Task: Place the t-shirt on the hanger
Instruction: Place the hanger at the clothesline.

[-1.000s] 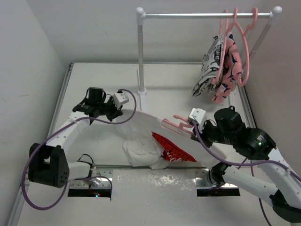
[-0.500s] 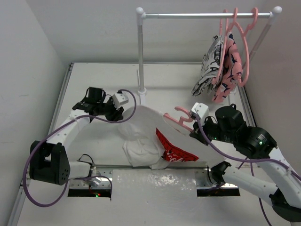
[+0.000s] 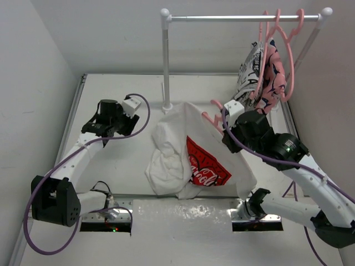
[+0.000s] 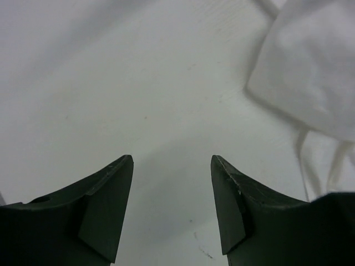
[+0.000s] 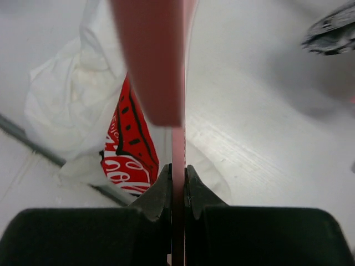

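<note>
The white t-shirt with its red logo patch drapes from the pink hanger, its lower part bunched on the table. My right gripper is shut on the hanger just below the hook. In the right wrist view the jaws pinch the thin pink hanger, with the t-shirt and its logo below. My left gripper stands open to the left of the shirt, apart from it. The left wrist view shows the gripper with bare table between its fingers and the t-shirt at upper right.
A white clothes rack stands at the back, its post close behind the shirt and its rail running right. A black-and-white patterned garment and a pink patterned one hang from pink hangers at the rail's right end.
My left gripper opened, let go of the shirt and drew back to the left. The right arm raised the hanger and carried it toward the rack, so the shirt now hangs from it.
</note>
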Robot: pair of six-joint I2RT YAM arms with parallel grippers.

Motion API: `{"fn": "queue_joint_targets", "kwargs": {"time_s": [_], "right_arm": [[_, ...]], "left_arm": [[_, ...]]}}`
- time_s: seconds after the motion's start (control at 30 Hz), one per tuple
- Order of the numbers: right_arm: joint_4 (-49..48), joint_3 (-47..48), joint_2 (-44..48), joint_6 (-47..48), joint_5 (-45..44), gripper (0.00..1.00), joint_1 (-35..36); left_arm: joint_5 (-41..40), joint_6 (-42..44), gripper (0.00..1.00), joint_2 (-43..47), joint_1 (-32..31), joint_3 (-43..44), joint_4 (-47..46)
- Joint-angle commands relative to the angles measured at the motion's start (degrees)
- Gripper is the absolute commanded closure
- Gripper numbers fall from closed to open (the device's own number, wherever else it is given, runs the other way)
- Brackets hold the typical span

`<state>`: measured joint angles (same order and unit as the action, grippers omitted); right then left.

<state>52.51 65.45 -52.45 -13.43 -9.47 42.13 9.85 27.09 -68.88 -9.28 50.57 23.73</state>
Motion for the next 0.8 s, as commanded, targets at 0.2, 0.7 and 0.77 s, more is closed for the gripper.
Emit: {"fn": "queue_joint_targets", "kwargs": {"time_s": [0.2,0.7,0.77], "right_arm": [[-4.3,19.8,-10.6,-2.5,-23.6,1.0,-0.1],[-20.5,41.4,-28.1,7.4,-27.7,1.0,-10.5],[-20.8,43.3,-30.1,7.3,-26.2,1.0,-13.3]], "left_arm": [[-11.9,-4.6,0.45,5.3,0.6,-2.8,-1.9],[-12.5,-4.3,0.45,8.8,0.6,-3.1,-1.7],[-12.5,-4.4,0.46,9.3,0.6,-3.3,-1.6]]}}
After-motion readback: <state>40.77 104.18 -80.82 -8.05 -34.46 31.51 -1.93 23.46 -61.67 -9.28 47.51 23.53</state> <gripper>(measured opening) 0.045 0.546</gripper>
